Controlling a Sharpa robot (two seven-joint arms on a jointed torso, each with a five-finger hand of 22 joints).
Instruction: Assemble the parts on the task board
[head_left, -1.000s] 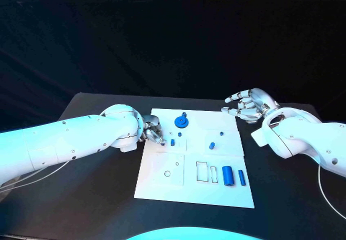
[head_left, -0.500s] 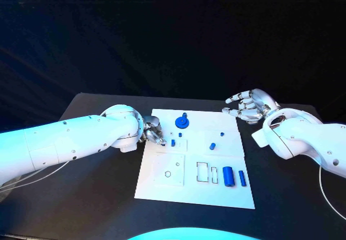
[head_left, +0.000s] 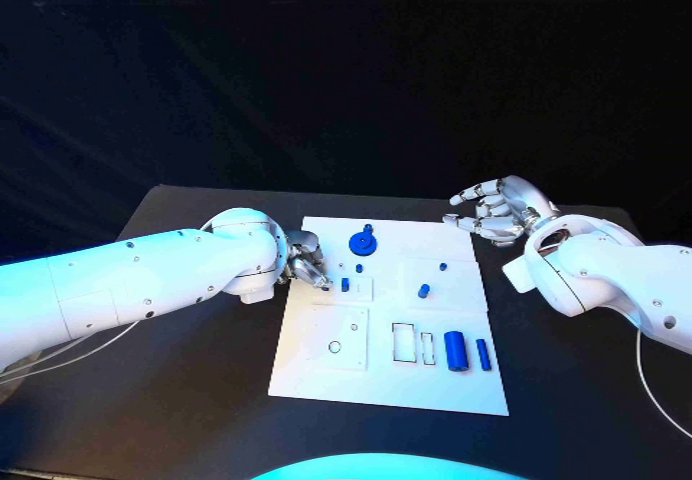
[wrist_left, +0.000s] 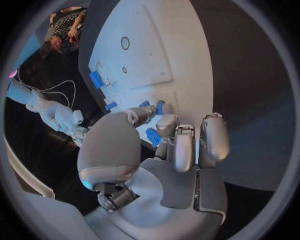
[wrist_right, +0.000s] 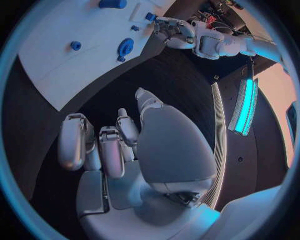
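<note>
The white task board (head_left: 378, 385) lies mid-table. On it are a round blue part (head_left: 364, 243), small pegs (head_left: 346, 285) (head_left: 424, 291), tiny pieces (head_left: 359, 268) (head_left: 443, 267), and two cylinders (head_left: 457, 350) (head_left: 483, 354). My left hand (head_left: 303, 262) sits at the board's far left edge with its fingers curled toward the pegs. In the left wrist view, a blue piece (wrist_left: 152, 136) shows between the thumb and fingers (wrist_left: 177, 145); whether it is held is unclear. My right hand (head_left: 498, 210) hovers off the board's far right corner, fingers apart, holding nothing.
Empty rectangular slots (head_left: 404, 343) and a round hole (head_left: 335, 347) mark the board's near half. Black tabletop (head_left: 188, 390) surrounds the board. In the right wrist view, the board (wrist_right: 56, 70) and my left hand (wrist_right: 172, 30) lie beyond my right hand (wrist_right: 119, 145).
</note>
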